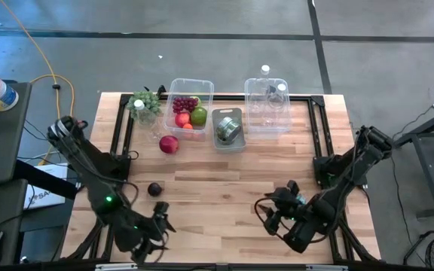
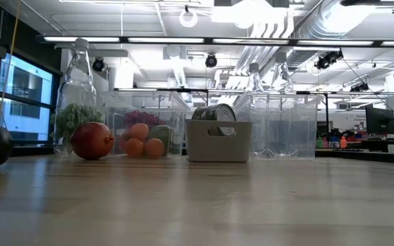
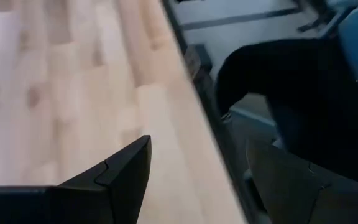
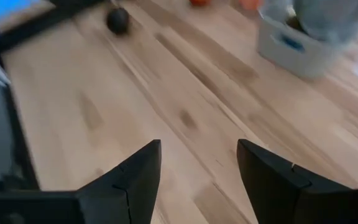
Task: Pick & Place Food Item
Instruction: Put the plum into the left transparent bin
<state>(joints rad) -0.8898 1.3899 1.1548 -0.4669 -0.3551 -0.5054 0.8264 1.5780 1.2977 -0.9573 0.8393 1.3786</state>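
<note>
Pale grained wooden table, round red apple

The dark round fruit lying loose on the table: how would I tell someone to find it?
Start at the clear bin of fruit at the table's far edge and come toward the left arm. Past the red apple, the dark fruit lies alone on bare wood, smaller and nearly black.

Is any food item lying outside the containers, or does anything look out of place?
Yes. A red apple and a dark round fruit lie loose on the table, outside the fruit bin. Nothing looks spilled or damaged.
</note>
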